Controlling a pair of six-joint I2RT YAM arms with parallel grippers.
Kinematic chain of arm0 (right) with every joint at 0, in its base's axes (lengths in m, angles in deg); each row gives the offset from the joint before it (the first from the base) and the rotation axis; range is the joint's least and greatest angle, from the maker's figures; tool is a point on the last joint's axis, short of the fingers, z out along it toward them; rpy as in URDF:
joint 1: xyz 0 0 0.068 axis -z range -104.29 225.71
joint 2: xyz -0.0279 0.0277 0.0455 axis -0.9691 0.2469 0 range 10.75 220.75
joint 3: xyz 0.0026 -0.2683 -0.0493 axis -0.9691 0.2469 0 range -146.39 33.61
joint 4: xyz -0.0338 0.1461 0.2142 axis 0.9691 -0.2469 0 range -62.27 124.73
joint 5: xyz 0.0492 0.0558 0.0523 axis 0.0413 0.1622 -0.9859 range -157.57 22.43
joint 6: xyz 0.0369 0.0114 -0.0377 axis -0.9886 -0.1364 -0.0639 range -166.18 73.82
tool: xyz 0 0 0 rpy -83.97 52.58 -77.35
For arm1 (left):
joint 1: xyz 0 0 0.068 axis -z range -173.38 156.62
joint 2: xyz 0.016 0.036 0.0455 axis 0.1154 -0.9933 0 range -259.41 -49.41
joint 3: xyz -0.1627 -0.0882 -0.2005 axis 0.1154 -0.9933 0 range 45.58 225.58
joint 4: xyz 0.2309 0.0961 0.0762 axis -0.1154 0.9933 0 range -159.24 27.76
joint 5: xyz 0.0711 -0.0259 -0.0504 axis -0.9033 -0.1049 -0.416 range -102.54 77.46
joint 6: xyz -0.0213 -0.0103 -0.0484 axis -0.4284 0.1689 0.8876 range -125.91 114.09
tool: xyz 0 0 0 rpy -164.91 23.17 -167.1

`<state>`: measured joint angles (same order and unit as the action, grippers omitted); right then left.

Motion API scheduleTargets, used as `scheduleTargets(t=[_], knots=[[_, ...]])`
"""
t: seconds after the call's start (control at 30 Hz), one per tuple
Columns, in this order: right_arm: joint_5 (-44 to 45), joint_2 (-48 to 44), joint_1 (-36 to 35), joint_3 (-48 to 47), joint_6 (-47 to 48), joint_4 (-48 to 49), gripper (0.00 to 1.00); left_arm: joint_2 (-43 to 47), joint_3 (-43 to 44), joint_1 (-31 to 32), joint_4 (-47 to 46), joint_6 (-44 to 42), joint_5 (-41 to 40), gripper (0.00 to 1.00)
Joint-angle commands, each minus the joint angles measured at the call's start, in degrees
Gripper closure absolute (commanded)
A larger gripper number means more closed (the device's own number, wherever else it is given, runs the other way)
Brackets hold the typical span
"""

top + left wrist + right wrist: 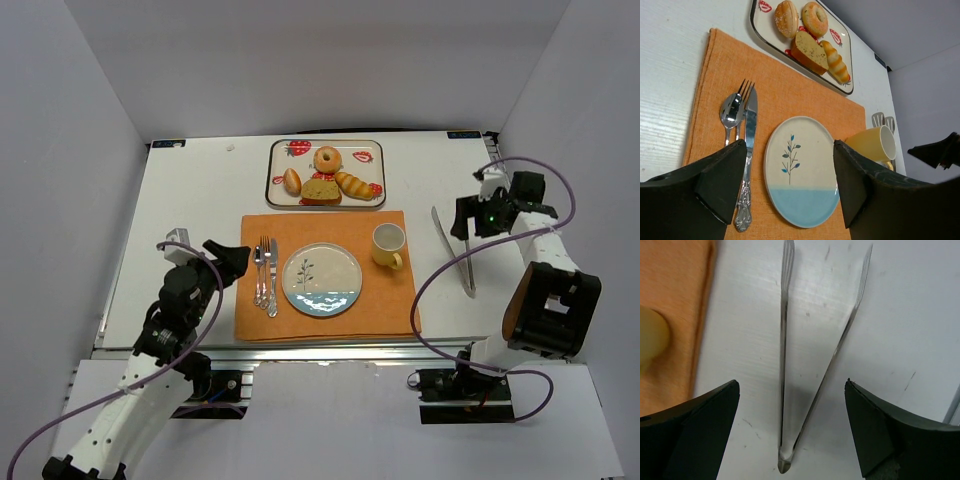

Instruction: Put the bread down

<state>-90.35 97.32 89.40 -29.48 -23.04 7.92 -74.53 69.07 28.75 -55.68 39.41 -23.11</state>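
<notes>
Several pieces of bread lie on a strawberry-print tray (272, 172) at the back: a ring bun (327, 158), a round roll (292, 181), a seeded slice (321, 190) and a long striped roll (354, 184). The same bread (810, 47) shows at the top of the left wrist view. A blue-and-cream plate (321, 280) sits bare on the orange placemat (390, 310). Metal tongs (455, 250) lie on the table to the right. My right gripper (791, 385) hovers open over the tongs (783, 365), its fingers on either side of the hinge end. My left gripper (789, 150) is open and empty, left of the plate (802, 170).
A yellow mug (388, 245) stands on the mat right of the plate. A spoon, fork and knife (265, 275) lie left of it, close to my left gripper (232, 262). White walls enclose the table on three sides.
</notes>
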Motion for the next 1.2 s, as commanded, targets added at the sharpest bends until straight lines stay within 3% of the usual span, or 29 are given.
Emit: scheduleTargets(t=[0.0,0.07,0.3,0.5,0.77,1.03,1.17], knots=[[7.7,-1.5,-1.2,5.2,3.0,4.3,0.11,1.7,-1.2,-0.2,1.3,2.0,-0.7,0.21],[12.4,0.5,-1.4,6.7,1.3,5.3,0.11,1.0,-0.8,-0.2,1.8,1.4,-0.5,0.2],[16.0,2.4,-1.7,11.9,0.8,9.5,0.1,-2.0,-1.2,-0.2,-0.6,0.8,-0.2,0.2],[14.3,4.9,-1.7,14.2,0.9,13.1,0.13,-4.0,-2.7,-0.2,-4.9,1.9,0.5,0.2],[12.3,7.6,-1.7,15.1,2.4,12.9,0.36,-6.7,-1.8,-0.2,-5.4,1.1,0.6,0.2],[10.1,7.3,-1.7,13.8,5.0,10.5,0.77,-6.3,-1.9,-0.2,-5.4,1.4,0.7,0.2],[5.4,2.2,-1.8,8.8,8.0,7.4,0.82,-5.7,-0.8,-0.2,-4.1,1.1,0.5,0.2]])
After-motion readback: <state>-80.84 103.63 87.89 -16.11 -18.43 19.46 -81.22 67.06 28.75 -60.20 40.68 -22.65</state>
